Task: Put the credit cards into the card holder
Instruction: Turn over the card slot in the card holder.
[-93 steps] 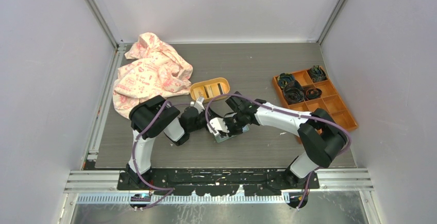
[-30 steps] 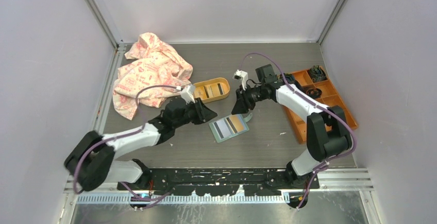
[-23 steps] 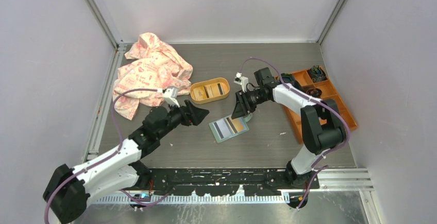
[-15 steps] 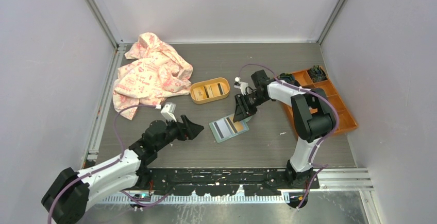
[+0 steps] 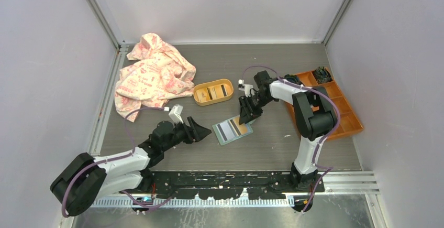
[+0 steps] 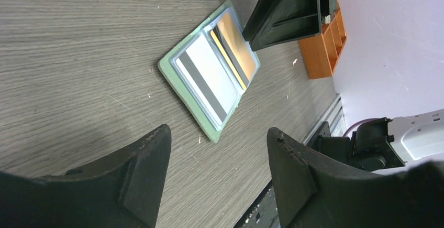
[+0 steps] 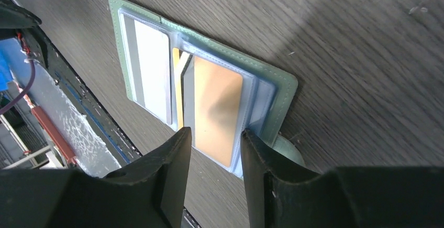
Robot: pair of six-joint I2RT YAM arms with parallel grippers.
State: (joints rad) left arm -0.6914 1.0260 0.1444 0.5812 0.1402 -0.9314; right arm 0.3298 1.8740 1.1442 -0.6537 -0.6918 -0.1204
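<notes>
The sage-green card holder (image 5: 218,133) lies spread open on the table, mid-front. Its clear slots hold a white card with a dark stripe (image 7: 152,71) and a gold card (image 7: 217,107). More credit cards (image 5: 213,91) lie in the yellow-orange oval tray (image 5: 198,95) behind it. My left gripper (image 5: 201,130) hovers just left of the holder (image 6: 183,94), jaws wide open (image 6: 217,133) and empty. My right gripper (image 5: 245,117) stands over the holder's far right edge (image 7: 280,89). Its jaws (image 7: 214,133) are a little apart above the gold card, gripping nothing.
A pink patterned cloth (image 5: 152,73) is bunched at the back left. An orange compartment box (image 5: 335,107) with dark coiled items sits at the right. The right arm's base link stands just in front of the box.
My left arm has drawn back toward the near left and its gripper has opened wide. My right gripper has turned and shifted a little back, over the holder's far edge. The holder has not moved.
</notes>
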